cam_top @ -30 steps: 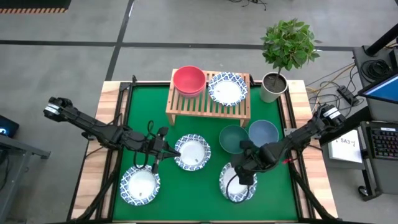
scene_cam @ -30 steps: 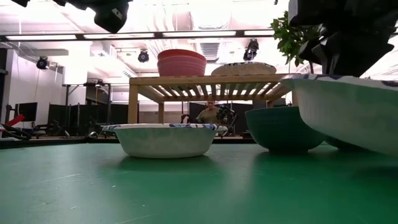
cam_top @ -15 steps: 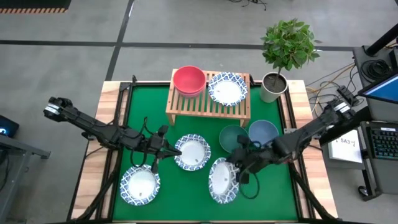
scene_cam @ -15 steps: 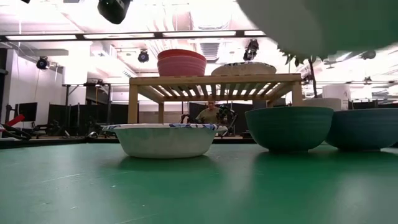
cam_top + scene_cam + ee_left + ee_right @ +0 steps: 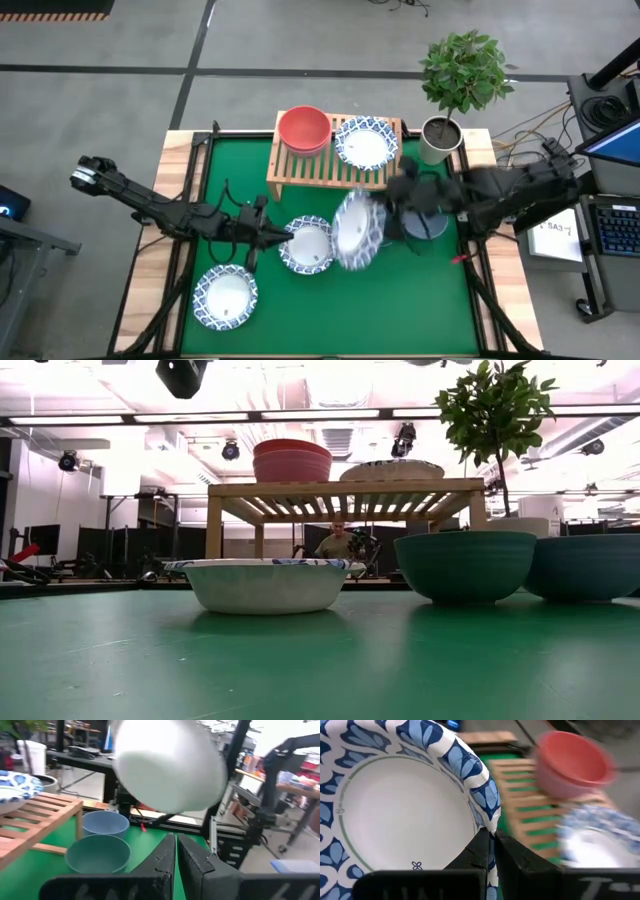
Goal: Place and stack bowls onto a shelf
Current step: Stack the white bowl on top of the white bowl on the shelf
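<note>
My right gripper (image 5: 388, 205) is shut on a shallow white bowl with a blue patterned rim (image 5: 355, 232), carried in the air in front of the shelf (image 5: 335, 165). On the light-wood shelf stand a red bowl nested in a pink one (image 5: 303, 128) and another patterned white bowl (image 5: 366, 142). The teal bowl (image 5: 465, 565) and blue bowl (image 5: 585, 565) rest on the green mat. Two more patterned white bowls (image 5: 308, 245) (image 5: 228, 295) lie on the mat. My left gripper (image 5: 285, 240) hovers shut, high beside the farther of those. My right gripper (image 5: 492, 850) pinches the bowl's patterned rim (image 5: 487, 817) between its two fingers, one on the inner side and one on the outer. The bowl is lifted clear of the mat and tipped steeply up on edge, its white underside (image 5: 167, 765) toward the left arm.
A grey plant pot with a small tree (image 5: 440, 140) stands at the table's far right corner, beside the shelf. The teal and blue bowls sit just below the right arm's path. A person sits in the room beyond the table (image 5: 338, 542).
My right gripper has carried the patterned white bowl from low over the near right part of the mat upward and toward the far edge, to just in front of the shelf. The bowl has tipped from nearly flat to steeply on edge. The motion is fast and blurred.
</note>
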`<action>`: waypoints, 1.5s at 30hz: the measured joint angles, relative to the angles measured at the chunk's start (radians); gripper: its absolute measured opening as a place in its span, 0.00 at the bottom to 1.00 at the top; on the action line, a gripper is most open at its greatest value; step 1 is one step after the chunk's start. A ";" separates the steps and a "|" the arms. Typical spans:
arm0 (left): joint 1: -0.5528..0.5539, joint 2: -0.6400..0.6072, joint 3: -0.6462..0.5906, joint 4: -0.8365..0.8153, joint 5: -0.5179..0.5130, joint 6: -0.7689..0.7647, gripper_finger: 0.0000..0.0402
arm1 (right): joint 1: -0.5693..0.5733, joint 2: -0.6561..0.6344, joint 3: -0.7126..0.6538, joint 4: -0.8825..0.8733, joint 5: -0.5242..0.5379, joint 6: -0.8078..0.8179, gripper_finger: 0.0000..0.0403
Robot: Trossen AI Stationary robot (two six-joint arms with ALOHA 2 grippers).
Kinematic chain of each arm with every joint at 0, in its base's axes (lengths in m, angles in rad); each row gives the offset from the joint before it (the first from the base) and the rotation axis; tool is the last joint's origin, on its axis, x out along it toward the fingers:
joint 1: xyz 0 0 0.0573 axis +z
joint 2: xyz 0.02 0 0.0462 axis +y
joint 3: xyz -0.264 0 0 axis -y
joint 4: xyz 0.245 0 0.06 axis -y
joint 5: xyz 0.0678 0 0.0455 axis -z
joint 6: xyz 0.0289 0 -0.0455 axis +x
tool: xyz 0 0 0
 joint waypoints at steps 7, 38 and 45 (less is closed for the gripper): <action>0.000 0.000 0.000 0.003 -0.025 0.020 0.00 | -0.333 0.108 0.292 -0.278 -0.084 -0.041 0.03; 0.000 0.000 0.000 0.002 -0.025 0.073 0.00 | -0.887 0.598 0.750 -0.637 -0.358 -0.238 0.08; 0.000 0.000 0.000 0.002 -0.025 0.069 0.00 | -0.898 0.589 0.750 -0.638 -0.344 -0.215 0.27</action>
